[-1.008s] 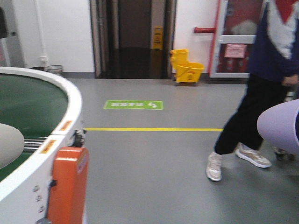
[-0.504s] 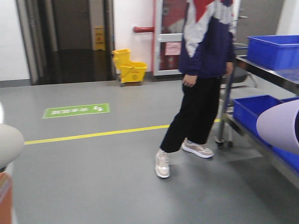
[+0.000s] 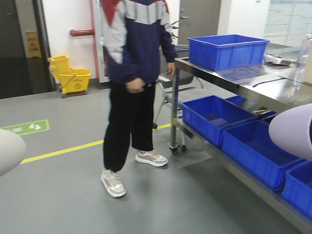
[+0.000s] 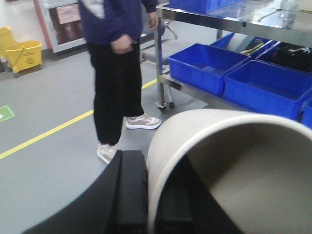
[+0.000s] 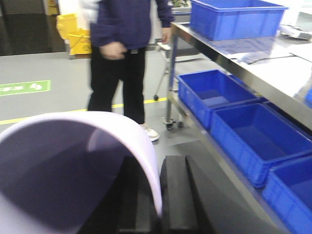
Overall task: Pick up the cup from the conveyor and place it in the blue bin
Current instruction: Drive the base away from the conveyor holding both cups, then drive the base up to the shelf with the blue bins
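My left gripper (image 4: pixel 152 195) is shut on the wall of a cream cup (image 4: pixel 229 161), one finger inside and one outside. That cup shows as a pale shape at the left edge of the front view (image 3: pixel 7 151). My right gripper (image 5: pixel 157 195) is shut the same way on a lilac cup (image 5: pixel 63 165), which the front view shows at the right edge (image 3: pixel 292 131). A blue bin (image 3: pixel 214 117) sits on the lower shelf ahead to the right, with another (image 3: pixel 258 151) beside it and one (image 3: pixel 226 48) on top. The conveyor is out of view.
A person (image 3: pixel 134 73) in a dark jacket and black trousers stands on the grey floor just left of the steel rack (image 3: pixel 234 83). A yellow mop bucket (image 3: pixel 70 75) stands by the far wall. A yellow line (image 3: pixel 63 150) crosses the floor.
The front view has swung right: the conveyor left the frame and the rack with blue bins came in. The person shifted from right to left-centre. Both cups stay held.
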Tool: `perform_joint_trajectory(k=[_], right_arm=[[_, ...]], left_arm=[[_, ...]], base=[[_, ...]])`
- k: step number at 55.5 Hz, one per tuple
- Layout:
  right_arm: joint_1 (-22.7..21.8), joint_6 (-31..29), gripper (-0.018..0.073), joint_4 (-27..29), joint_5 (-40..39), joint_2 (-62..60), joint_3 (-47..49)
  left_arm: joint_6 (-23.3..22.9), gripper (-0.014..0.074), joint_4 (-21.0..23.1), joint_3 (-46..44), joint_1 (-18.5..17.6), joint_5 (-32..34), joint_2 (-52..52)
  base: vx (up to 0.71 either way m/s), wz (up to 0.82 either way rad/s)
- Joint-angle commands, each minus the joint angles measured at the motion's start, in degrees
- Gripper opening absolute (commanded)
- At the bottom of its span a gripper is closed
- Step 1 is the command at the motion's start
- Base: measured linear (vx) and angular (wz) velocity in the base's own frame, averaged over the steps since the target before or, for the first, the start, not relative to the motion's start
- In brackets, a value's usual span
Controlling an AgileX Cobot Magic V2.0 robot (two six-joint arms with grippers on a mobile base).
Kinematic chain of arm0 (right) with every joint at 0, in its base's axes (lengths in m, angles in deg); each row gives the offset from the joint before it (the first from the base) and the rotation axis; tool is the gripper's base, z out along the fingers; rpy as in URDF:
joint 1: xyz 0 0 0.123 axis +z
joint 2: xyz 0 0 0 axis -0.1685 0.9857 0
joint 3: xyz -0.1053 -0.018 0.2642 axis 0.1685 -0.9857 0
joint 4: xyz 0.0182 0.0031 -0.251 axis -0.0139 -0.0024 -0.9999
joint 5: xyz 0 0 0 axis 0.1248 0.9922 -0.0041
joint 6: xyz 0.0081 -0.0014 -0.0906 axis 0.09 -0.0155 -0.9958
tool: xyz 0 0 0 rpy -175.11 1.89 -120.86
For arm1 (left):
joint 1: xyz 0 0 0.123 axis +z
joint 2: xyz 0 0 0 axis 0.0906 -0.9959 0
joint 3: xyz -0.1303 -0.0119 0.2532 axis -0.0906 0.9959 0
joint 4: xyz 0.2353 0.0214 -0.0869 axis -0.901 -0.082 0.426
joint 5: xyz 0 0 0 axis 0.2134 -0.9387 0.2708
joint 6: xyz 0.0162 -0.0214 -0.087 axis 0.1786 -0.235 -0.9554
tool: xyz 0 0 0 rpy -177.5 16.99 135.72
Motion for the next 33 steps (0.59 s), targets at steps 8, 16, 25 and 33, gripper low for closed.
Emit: perform_joint_trajectory(k=[8, 16, 25, 33], right_arm=[[-0.1, 0.0, -0.0009, -0.9, -5.2, -0.5, 1.8], [-0.1, 0.0, -0.0009, -0.9, -5.2, -0.5, 1.8], [-0.1, 0.0, -0.0009, -0.9, -5.2, -0.5, 1.8], [-0.1, 0.0, -0.0009, -0.9, -5.2, -0.5, 1.8]], left_arm=[[0.0, -0.0007, 1.6, -1.5, 0.0, 4.7, 0.2], [0.0, -0.0007, 1.6, -1.5, 0.0, 4.7, 0.2], [0.0, -0.0007, 1.6, -1.5, 0.0, 4.7, 0.2], [0.0, -0.0007, 1.6, -1.5, 0.0, 4.7, 0.2]], base=[[0.21, -0.27], [0.23, -0.21], [0.26, -0.13], [0.28, -0.05]])
